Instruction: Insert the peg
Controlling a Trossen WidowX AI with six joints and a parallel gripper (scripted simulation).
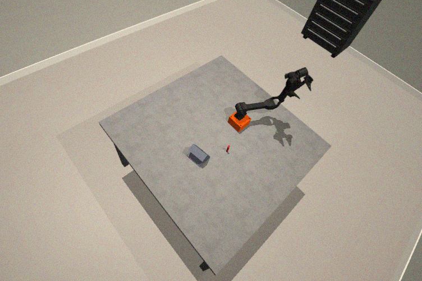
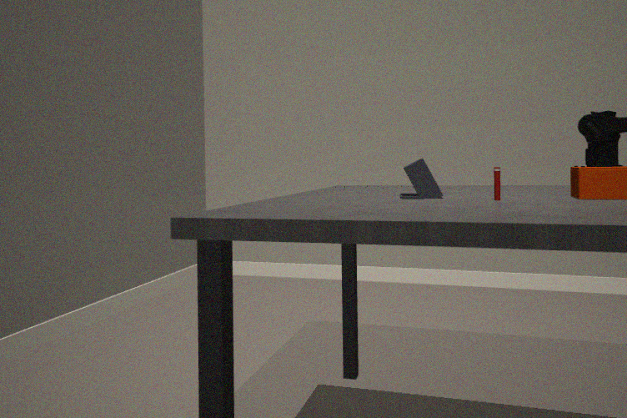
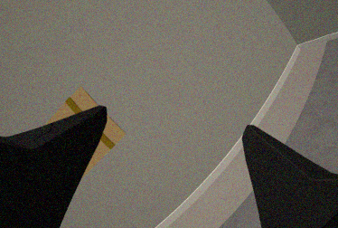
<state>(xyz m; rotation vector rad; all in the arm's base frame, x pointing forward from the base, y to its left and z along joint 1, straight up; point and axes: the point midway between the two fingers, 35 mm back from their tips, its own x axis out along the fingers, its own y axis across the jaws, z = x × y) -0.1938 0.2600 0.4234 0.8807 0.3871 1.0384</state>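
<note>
A slim red peg (image 1: 228,148) (image 2: 497,184) stands upright on the table, with a pale band near its top in the exterior view. The grey sloped panel (image 1: 200,153) (image 2: 426,181) stands a short way from the peg, leaning back away from the robot base. Its hole cannot be made out in any view, and the peg's cross-section is too small to tell. My gripper (image 1: 304,93) (image 3: 177,124) is open and empty, its fingers wide apart, raised high and far from the peg, on the other side of the base. It is outside the exterior view.
The orange base (image 1: 239,121) (image 2: 601,183) carries the black arm on the grey table (image 1: 169,112) (image 2: 313,228). A black drawer cabinet (image 1: 343,13) stands beyond the table. A tan box-like object with olive stripes (image 3: 118,132) shows behind a finger in the wrist view.
</note>
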